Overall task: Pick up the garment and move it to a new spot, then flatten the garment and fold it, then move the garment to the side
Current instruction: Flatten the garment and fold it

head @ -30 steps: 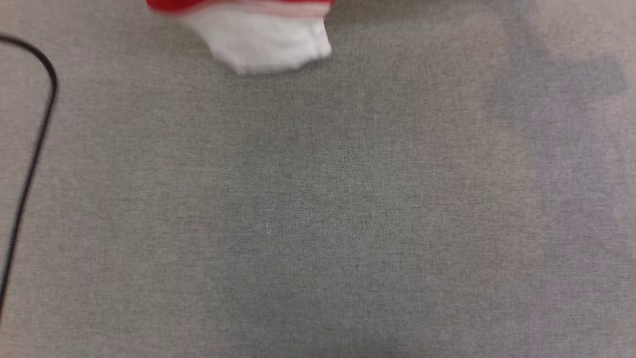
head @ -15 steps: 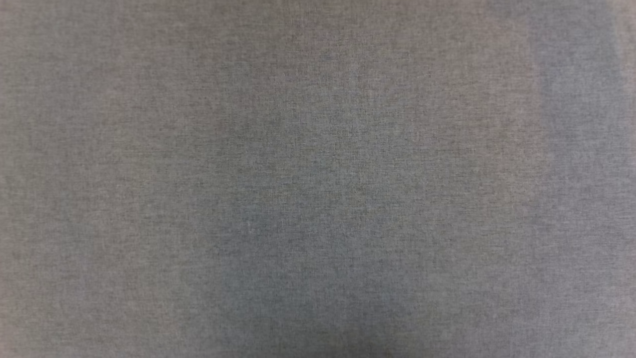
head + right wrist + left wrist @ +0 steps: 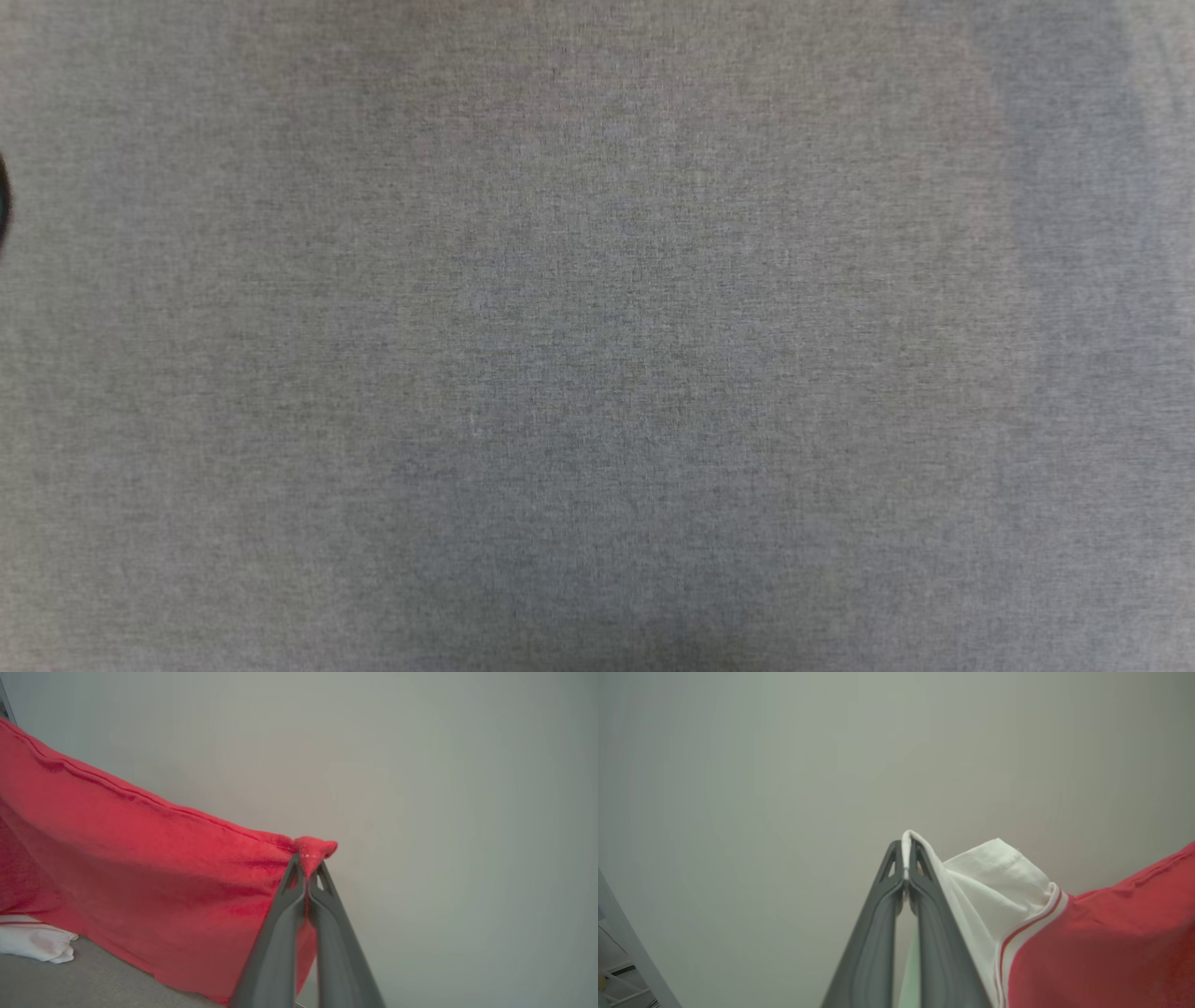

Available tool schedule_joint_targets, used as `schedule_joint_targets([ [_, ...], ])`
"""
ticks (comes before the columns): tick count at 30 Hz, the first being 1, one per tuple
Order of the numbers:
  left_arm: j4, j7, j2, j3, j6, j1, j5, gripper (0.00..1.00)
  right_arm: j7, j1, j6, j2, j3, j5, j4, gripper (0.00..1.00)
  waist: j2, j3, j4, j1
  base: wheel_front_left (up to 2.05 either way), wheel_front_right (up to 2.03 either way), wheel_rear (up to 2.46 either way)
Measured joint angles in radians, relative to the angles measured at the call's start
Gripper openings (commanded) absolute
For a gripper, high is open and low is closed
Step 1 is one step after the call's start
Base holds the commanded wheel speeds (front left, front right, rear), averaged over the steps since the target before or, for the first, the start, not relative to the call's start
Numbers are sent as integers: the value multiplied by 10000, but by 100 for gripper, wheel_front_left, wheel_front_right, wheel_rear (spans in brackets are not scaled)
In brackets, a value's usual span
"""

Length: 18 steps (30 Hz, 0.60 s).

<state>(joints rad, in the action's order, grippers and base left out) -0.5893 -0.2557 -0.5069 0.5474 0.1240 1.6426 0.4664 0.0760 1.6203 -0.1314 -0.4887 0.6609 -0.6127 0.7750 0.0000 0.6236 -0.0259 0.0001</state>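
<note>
- Two wrist views look along the fingers at a plain pale wall (image 3: 784, 756), evenly lit and unmarked
- Under the head camera lies a grey woven surface (image 3: 597, 336), with soft darker shading down its right part and across its lower middle
- At that view's left edge sits a small dark sliver (image 3: 3, 201), possibly a cable; too little of it shows to tell
- Off to the lower left of the left fingers a slanted white frame (image 3: 630, 956) stands, with thin rails behind it
- The left gripper (image 3: 906, 847) aims at the wall, its two dark fingers pressed together on a fold of white sleeve (image 3: 994, 882) that pokes out just past the tips
- From that pinch the garment (image 3: 1101, 938) falls away to the right of the fingers: white cloth, then red-and-white striped trim, then the red body
- The right gripper (image 3: 307, 861) also aims at the wall, fingers closed on a red corner of the hem that bunches just above the tips
- Left of the right fingers the red cloth stretches taut, its top edge sloping upward to the view's far side, and it hangs as a sheet
- Below and far left of those fingers a loose white sleeve (image 3: 35, 947) rests on the grey surface, and the red cloth's lower edge comes down to the same surface
</note>
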Motion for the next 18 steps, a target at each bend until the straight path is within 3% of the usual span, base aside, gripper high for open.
schedule_joint_targets([
  [6, 1139, -4, -337, -94, -339, -2620, 182, 0, 334, -1545, 0, -48, 717, -853, -213, 0, 0, -687, 24, 0, 0, 0, 0],
  [18, 3825, 23, -1005, 211, -1766, -8670, 807, 0, 826, -5338, 0, -731, 1998, -1762, -922, 0, 0, -2282, 207, -2, 0, 0, 0],
])
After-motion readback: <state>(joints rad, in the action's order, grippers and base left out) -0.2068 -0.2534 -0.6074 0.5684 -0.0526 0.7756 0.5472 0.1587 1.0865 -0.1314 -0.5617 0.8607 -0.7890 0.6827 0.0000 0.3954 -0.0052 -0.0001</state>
